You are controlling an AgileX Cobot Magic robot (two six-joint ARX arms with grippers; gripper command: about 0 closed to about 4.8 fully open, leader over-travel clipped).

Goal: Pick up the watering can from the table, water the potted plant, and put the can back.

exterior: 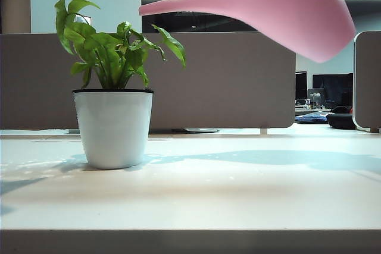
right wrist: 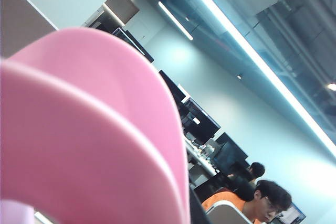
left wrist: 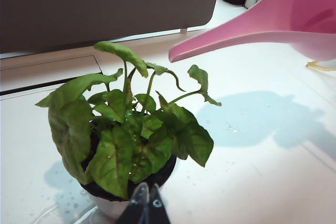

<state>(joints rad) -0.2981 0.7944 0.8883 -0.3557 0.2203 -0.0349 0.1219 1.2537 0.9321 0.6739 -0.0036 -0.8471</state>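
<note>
The pink watering can (exterior: 303,13) is being held aloft, tilted, its slim spout angled toward the potted plant (exterior: 113,96) and ending just above the leaves; the white, black-rimmed pot is standing upright on the off-white worktop (exterior: 238,194).

One pink watering can (exterior: 297,10), one potted plant (exterior: 113,96), one counter (exterior: 238,194), one left tool (left wrist: 146,205), two grey partition panels (exterior: 238,81)

Low table-level exterior view and downward-looking left wrist view share the potted plant (exterior: 113,111).
</note>
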